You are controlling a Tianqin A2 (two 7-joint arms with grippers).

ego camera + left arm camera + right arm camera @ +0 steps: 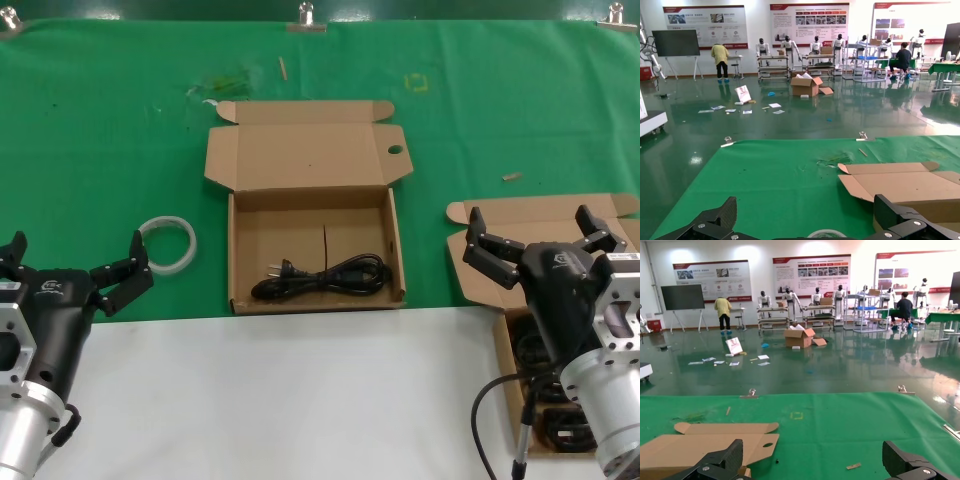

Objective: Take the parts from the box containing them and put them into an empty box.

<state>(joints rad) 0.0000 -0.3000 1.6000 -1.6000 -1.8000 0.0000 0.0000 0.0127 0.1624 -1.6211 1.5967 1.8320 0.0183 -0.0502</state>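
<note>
The box with a round hole in its lid flap (312,160) stands open at mid-table and holds one black cord bundle (320,277) along its near wall. Its lid also shows in the left wrist view (900,185) and the right wrist view (700,447). The plain-lidded box (545,210) sits at the right; several black cords (545,352) show inside it, partly hidden by my right arm. My right gripper (530,222) is open and empty above that box, also seen in its wrist view (815,455). My left gripper (78,255) is open and empty at the left, also in its wrist view (807,215).
A white plastic ring (168,243) lies on the green mat just beyond my left gripper and shows in the left wrist view (826,233). A white sheet (280,390) covers the near table. Small wood chips (511,176) and clips (306,18) lie toward the far edge.
</note>
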